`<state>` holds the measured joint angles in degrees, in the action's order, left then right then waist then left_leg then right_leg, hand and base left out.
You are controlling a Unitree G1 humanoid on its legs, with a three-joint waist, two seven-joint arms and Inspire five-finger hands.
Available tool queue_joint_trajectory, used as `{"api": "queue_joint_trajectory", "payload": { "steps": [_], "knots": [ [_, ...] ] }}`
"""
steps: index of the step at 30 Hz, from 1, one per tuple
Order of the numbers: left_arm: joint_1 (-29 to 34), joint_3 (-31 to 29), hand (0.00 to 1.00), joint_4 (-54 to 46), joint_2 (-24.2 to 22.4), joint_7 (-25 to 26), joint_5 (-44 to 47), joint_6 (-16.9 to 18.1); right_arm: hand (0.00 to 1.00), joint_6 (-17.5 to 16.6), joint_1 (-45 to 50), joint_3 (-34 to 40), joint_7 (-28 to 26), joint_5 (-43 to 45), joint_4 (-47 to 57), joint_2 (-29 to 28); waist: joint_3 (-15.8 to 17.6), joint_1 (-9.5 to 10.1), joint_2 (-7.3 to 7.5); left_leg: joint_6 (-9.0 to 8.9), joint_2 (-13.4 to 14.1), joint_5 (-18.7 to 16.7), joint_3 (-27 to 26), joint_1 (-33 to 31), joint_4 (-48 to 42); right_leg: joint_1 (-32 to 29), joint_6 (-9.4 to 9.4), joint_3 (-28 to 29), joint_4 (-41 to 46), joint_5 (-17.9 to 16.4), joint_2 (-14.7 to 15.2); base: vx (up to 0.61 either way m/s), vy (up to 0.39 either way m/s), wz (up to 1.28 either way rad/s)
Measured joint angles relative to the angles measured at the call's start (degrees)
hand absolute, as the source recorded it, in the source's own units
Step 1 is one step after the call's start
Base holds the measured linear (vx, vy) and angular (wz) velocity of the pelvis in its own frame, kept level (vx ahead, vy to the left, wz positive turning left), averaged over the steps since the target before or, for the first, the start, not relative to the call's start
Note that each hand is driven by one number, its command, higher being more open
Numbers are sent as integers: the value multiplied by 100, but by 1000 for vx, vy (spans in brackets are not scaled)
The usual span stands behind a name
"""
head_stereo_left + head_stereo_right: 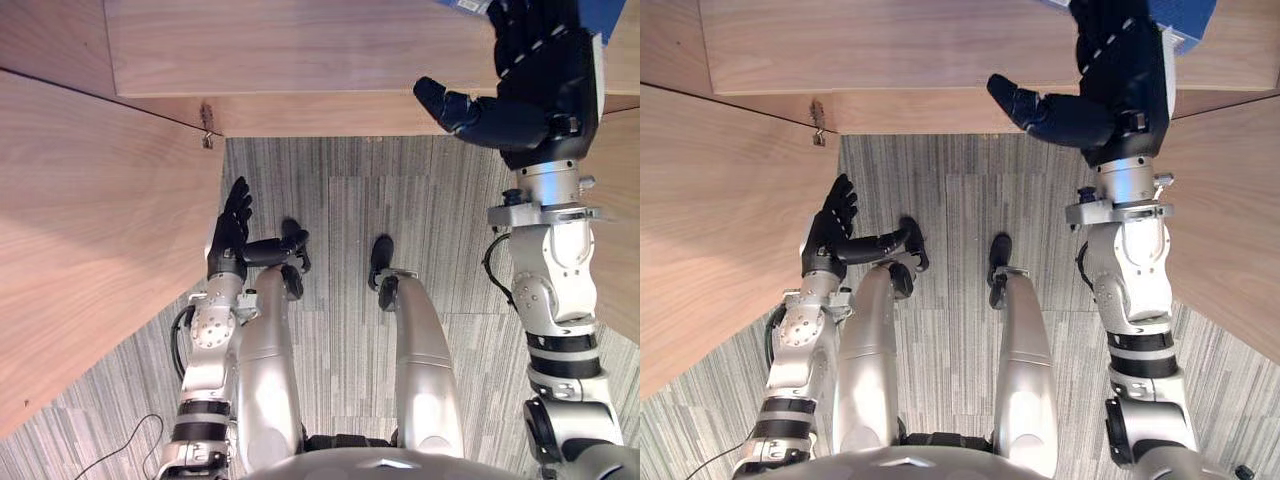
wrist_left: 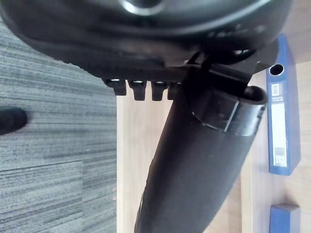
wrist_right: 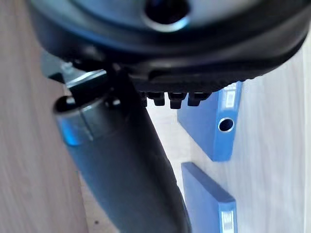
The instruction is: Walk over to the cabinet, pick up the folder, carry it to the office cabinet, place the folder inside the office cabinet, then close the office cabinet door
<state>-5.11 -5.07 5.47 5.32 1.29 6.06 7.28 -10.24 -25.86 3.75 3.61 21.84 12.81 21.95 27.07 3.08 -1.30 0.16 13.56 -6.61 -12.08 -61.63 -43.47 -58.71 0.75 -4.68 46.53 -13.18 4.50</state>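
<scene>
We stand right at the light wooden cabinet (image 1: 300,50), so we judge the walk to it as done. The right hand (image 1: 535,85) is raised over the cabinet's top at its right end. Its fingers are straight and its thumb is spread wide to the side, gripping nothing.

A flat blue folder with a round hole in its spine (image 3: 206,128) lies on the cabinet's wood. A second blue folder (image 3: 206,194) lies just beside it, apart from it. From the head views, blue corners show past the right hand's fingers, so the hand is above a folder. We cannot tell whether it touches it, or which of the two it is going for.

The left hand (image 1: 232,235) hangs low, well below the cabinet's top, with its fingers straight and close together. It is empty and close beside the slanting wooden panel (image 1: 90,230) at the cabinet's left. We cannot tell whether it touches the panel. Grey striped carpet (image 1: 340,180) lies in front of the cabinet.

As we read it, we are at the very start of the pick-up and no folder is lifted yet. Left to do:
- Close the hand on the folder.
- Carry it to the office cabinet.
- Put it inside.
- Shut the door.
</scene>
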Motion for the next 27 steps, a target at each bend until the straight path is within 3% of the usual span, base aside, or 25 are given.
{"api": "queue_joint_trajectory", "payload": {
  "steps": [1,2,12,19,27],
  "knots": [
    [-39,-5,100,17,-23,16,-4,0,100,1,-24,-9,81,-160,-2,-11,0,4,0,0,1,0,0,0,-3,-1,0,-1,2,0,0,34,28,-1],
    [-115,-25,100,72,-69,46,-6,0,0,2,-78,-27,219,-449,-3,-13,0,9,-1,0,3,0,0,-1,-8,-4,0,0,7,0,-1,0,0,0],
    [-262,-37,100,298,-108,232,-214,-1,0,82,-498,-165,831,-2609,-455,78,-3,19,-5,-1,25,-1,36,-140,-22,-137,-7,-2,47,2,-26,2,3,0],
    [-377,-21,100,405,-21,289,-222,-1,0,286,-799,-776,906,-3327,-988,502,-2,21,-6,-17,25,17,97,-298,-27,-248,-8,-57,46,3,-31,21,23,2],
    [-548,-24,100,615,157,384,-223,0,0,309,-1250,-991,873,-3529,-1251,782,7,69,-2,-18,3,62,163,-381,14,-276,-7,-142,11,3,-16,8,22,3]
  ]
}}
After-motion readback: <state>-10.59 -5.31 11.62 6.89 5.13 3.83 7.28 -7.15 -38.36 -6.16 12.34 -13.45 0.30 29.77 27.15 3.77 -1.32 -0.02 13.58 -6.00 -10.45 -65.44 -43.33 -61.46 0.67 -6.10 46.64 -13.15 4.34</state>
